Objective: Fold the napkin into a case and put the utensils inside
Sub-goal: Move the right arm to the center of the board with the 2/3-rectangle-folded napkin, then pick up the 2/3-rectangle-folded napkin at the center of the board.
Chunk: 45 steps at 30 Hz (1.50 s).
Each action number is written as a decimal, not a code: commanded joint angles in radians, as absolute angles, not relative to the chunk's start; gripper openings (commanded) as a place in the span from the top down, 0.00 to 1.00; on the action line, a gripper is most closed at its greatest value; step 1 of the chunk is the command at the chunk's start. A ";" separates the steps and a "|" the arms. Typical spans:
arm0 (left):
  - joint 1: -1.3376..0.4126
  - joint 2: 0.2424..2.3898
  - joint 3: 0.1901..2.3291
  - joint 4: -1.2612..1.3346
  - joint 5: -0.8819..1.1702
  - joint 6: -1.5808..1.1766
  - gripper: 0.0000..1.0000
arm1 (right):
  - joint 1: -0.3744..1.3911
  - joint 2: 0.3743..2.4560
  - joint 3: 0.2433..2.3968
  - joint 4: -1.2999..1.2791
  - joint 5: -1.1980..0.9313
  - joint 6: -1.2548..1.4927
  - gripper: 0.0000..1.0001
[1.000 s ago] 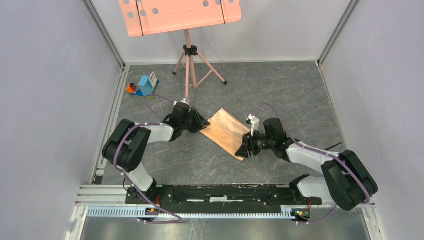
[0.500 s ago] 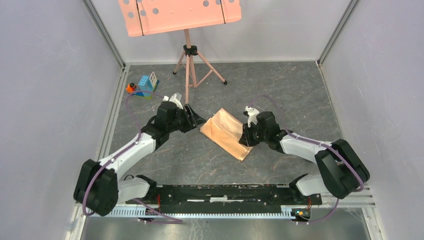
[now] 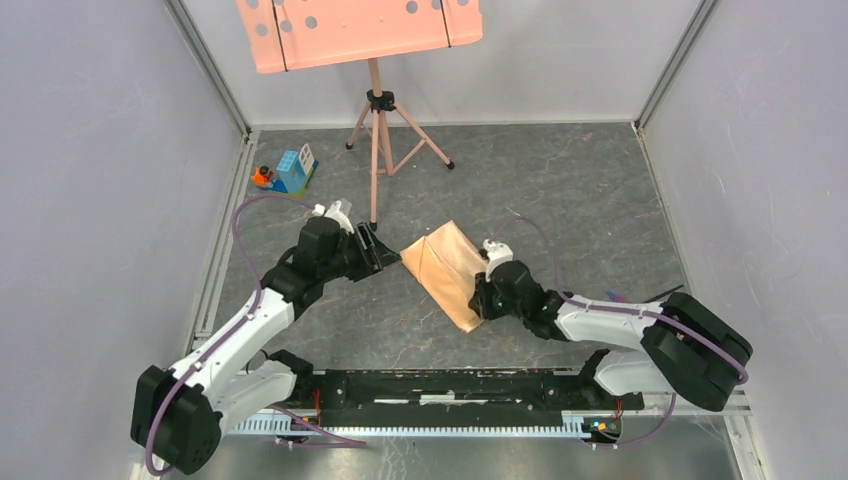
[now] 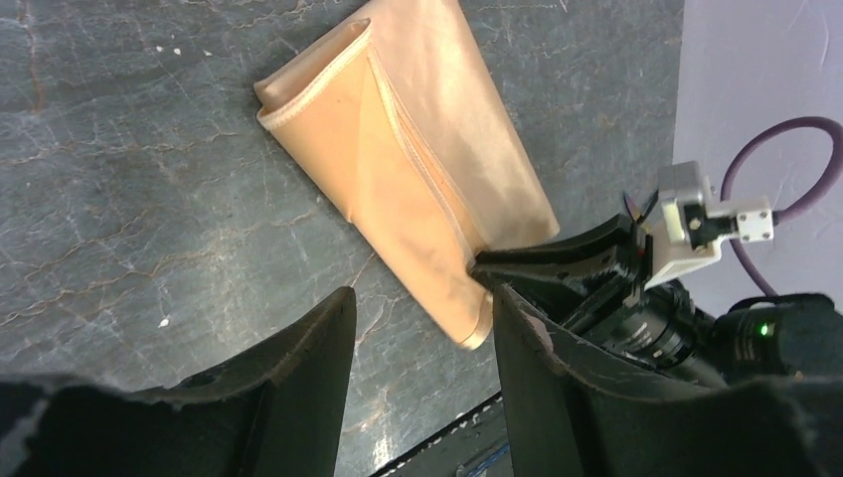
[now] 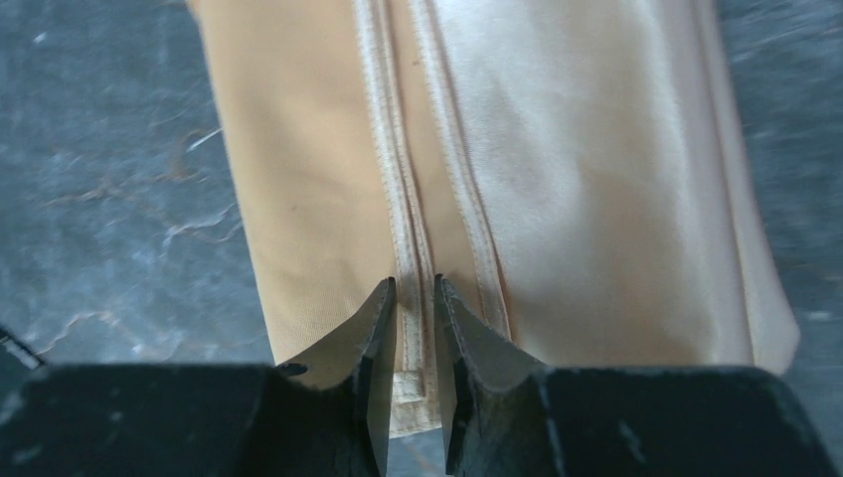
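Our right gripper (image 5: 410, 290) sits nearly closed on the near hem of the folded napkin (image 5: 577, 149), seemingly pinching it. Our left gripper (image 4: 420, 298) hangs open and empty just left.

Top view. A salmon-pink perforated music-stand tray (image 3: 360, 30) stands at the far edge, crossed by two dark vertical lines and carried on a slim pink pole with a black collar, above a tripod base (image 3: 385, 140) whose legs spread on the table. To the left of the tripod, near the left wall, lies a small cluster of toy blocks (image 3: 290, 170): a blue piece, a white piece and an orange-red piece touching one another. The table (image 3: 580, 190) is dark grey with pale veining. Plain light grey walls (image 3: 90, 200) enclose it on three sides. A ribbed aluminium rail (image 3: 440, 425) runs along the near edge.
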State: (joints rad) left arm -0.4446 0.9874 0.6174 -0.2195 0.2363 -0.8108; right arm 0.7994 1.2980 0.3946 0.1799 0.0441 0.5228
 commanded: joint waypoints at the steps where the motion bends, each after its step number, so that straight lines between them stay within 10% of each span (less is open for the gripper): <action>1: -0.441 0.925 0.649 -0.297 0.196 -0.743 0.40 | 0.935 1.314 0.364 0.281 0.156 0.712 0.73; 11: -0.440 0.818 0.669 -0.446 0.137 -0.695 0.34 | 1.116 1.575 0.643 0.560 0.040 0.767 0.66; 22: -0.553 0.797 0.601 -0.463 0.150 -0.886 0.18 | 0.801 1.192 0.520 0.161 -0.100 0.465 0.32; 33: -1.214 1.471 1.164 -0.845 -0.412 -1.132 0.17 | 0.349 1.096 0.470 -0.019 -0.124 0.232 0.12; 45: -1.320 2.040 1.683 -1.171 -0.474 -1.109 0.29 | 0.235 1.026 0.289 0.137 -0.291 0.333 0.13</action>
